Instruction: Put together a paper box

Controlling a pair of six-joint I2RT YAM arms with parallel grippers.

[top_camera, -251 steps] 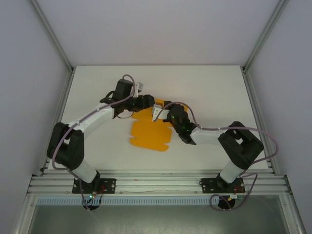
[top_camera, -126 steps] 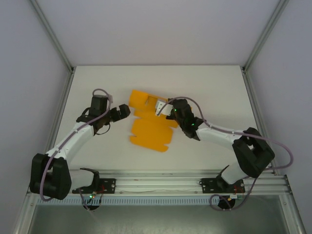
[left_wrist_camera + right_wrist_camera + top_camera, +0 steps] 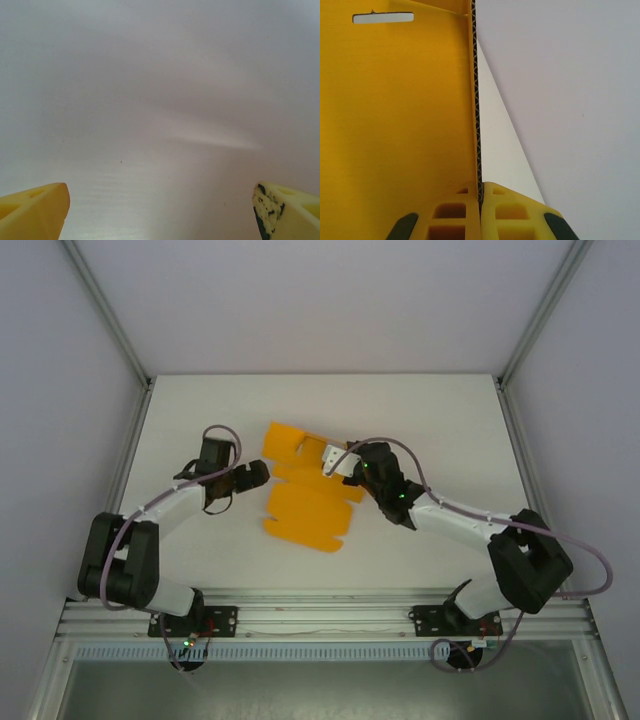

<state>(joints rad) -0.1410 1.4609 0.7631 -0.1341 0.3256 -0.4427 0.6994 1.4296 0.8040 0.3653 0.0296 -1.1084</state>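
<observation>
The right pincer [image 3: 480,210] is clamped on the paper box [image 3: 395,110]. In the right wrist view its two yellow fingers [image 3: 450,217] are pressed together on a thin card edge, and the fluted cut edge of the card runs straight away from between them. One broad orange panel spreads to one side of that edge, with a narrow slot [image 3: 382,18] cut near its far end. On the other side of the edge lies the pale surface [image 3: 570,100].

In the top view, the right pincer [image 3: 335,462] sits at the far right edge of the paper box [image 3: 305,505], where a small pale patch shows beside the orange card. The right arm trails off from the box toward the near right.

The left pincer [image 3: 160,212] stands wide apart (a yellow fingertip in each lower corner of its wrist view). Between the fingertips is bare white surface [image 3: 150,75]. In the top view, the left pincer [image 3: 255,474] is just beside the box's left edge and points toward it. It does not touch the card.

The box itself is an unfolded orange sheet with notched, tabbed edges. It lies on the surface [image 3: 440,420] between the two pincers, with its nearer part flat.
</observation>
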